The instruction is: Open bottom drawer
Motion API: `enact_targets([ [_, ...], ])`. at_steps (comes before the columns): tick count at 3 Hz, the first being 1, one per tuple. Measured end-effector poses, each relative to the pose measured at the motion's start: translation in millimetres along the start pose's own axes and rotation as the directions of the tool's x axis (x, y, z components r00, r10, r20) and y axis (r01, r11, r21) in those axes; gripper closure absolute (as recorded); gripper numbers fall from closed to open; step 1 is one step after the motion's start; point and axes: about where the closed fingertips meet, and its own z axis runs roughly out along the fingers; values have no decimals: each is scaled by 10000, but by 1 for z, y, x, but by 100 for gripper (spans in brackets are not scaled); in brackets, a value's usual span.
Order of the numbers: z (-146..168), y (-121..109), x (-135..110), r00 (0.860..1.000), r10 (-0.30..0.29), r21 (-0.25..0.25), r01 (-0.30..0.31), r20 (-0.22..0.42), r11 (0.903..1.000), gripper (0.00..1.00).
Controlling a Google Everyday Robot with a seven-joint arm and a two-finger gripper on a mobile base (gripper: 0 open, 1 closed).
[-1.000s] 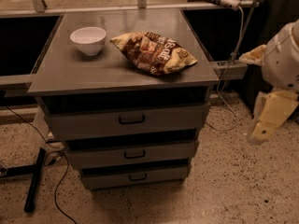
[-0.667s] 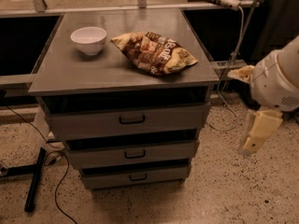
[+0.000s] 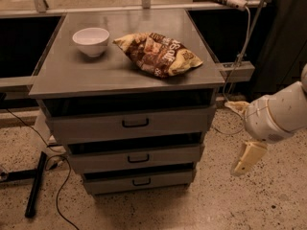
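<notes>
The bottom drawer (image 3: 165, 178) is the lowest, narrowest grey front of the three-drawer metal cabinet, with a small black loop handle (image 3: 141, 181) at its centre. It sits pushed in. My gripper (image 3: 232, 138) hangs to the right of the cabinet, level with the upper and middle drawers and well apart from the bottom drawer's handle. Its two cream fingers are spread, one high (image 3: 236, 107) and one low (image 3: 247, 158), with nothing between them. The white arm (image 3: 278, 116) comes in from the right edge.
A white bowl (image 3: 91, 40) and a chip bag (image 3: 158, 53) lie on the cabinet top (image 3: 96, 75). The middle drawer (image 3: 139, 158) and top drawer (image 3: 135, 123) are shut. A black stand leg (image 3: 36, 183) and cables lie on the floor at left. A cord hangs behind the arm.
The arm and gripper have moved left and down, closer to the cabinet's right side. The drawers, bowl and bag have not moved.
</notes>
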Motion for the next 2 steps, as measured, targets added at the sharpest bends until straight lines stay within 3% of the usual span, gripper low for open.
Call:
enact_targets([
  [1, 1, 0, 0, 10000, 1, -25, -1, -9, 10000, 0],
  [2, 28, -3, 18, 9997, -199, -130, 198, -110, 9997, 0],
])
